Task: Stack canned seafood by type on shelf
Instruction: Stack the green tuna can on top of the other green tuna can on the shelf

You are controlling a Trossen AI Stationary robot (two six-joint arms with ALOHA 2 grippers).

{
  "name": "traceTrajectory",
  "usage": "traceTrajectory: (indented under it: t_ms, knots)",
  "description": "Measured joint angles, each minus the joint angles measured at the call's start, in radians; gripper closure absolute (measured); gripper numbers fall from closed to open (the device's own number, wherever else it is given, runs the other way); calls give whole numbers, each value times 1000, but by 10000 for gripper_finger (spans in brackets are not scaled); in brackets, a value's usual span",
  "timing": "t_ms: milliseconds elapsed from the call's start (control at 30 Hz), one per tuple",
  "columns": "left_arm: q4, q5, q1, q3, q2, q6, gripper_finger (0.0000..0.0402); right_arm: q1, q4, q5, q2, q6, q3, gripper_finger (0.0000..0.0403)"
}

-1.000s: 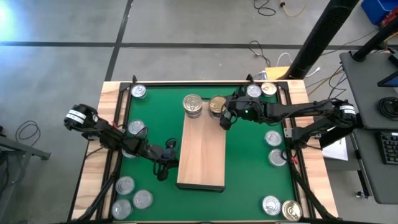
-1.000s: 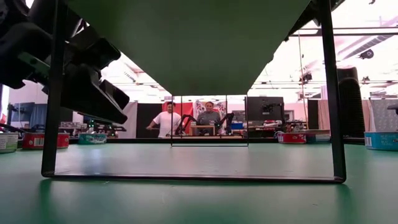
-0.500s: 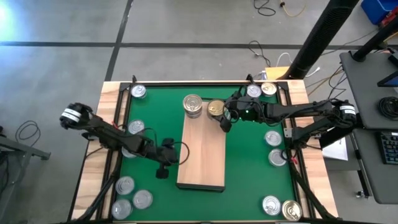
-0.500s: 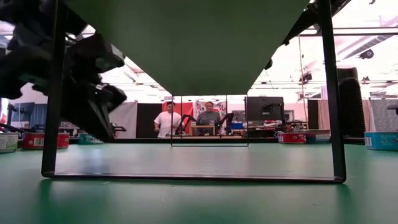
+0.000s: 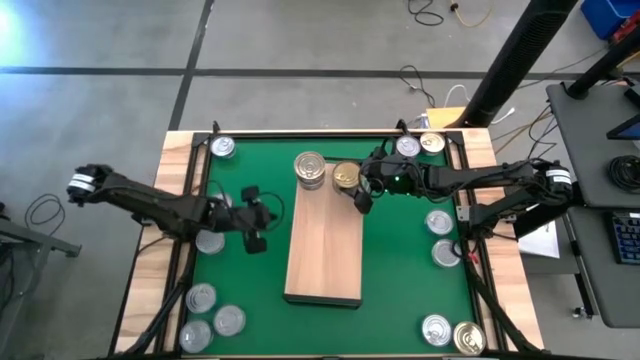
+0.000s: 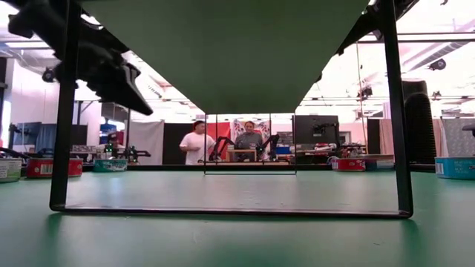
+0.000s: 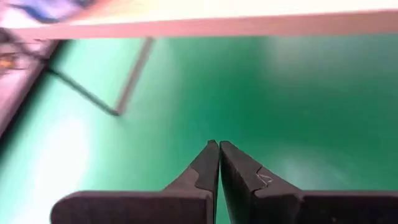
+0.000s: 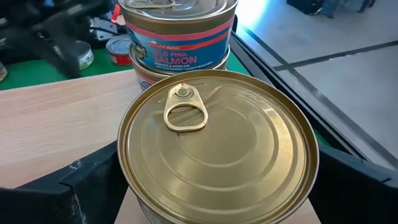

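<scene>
A light-wood shelf (image 5: 325,250) stands mid-table on the green mat. At its far end sits a stack of silver-topped salmon cans (image 5: 310,168) (image 8: 177,31), and right beside it a gold-topped can (image 5: 345,176) (image 8: 217,149). My right gripper (image 5: 358,188) is open. Its fingers (image 8: 87,186) stand on either side of the gold can, close to its wall. My left gripper (image 5: 255,222) (image 7: 217,149) is shut and empty. It hangs over the mat, left of the shelf, slanting down.
Loose cans lie on the mat: far left (image 5: 222,147), mid left (image 5: 218,205), near left (image 5: 200,297) (image 5: 230,320), right (image 5: 438,222) (image 5: 445,253), near right (image 5: 437,328) and far right (image 5: 408,147). The low view looks under the shelf; people (image 6: 199,144) stand in the room behind.
My left gripper, still shut, has risen off the mat. It has moved toward the table's far edge along the shelf's left side, tipping up from a steep downward point. The silver-topped cans on the shelf stay where they were; the gold-topped can has shifted slightly toward the near edge.
</scene>
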State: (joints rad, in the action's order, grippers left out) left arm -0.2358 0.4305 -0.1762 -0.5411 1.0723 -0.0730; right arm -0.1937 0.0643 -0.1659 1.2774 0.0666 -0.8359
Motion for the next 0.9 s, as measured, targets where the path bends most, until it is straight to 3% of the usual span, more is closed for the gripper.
traceTrajectory:
  t_ms: [267, 333, 533, 900]
  knots:
    - [-16, 239, 137, -39, -11, 165, 402, -3, 6, -3, 0, 3, 6, 3]
    - [0, 187, 186, -61, -10, 216, 402, -3, 6, -6, 0, 6, 7, 3]
    - [55, -110, 336, -116, -5, 355, 402, -3, 5, -9, 0, 4, 7, 3]
    - [193, -153, 410, -160, 115, 418, 402, -23, 30, 49, -1, -67, 29, 3]
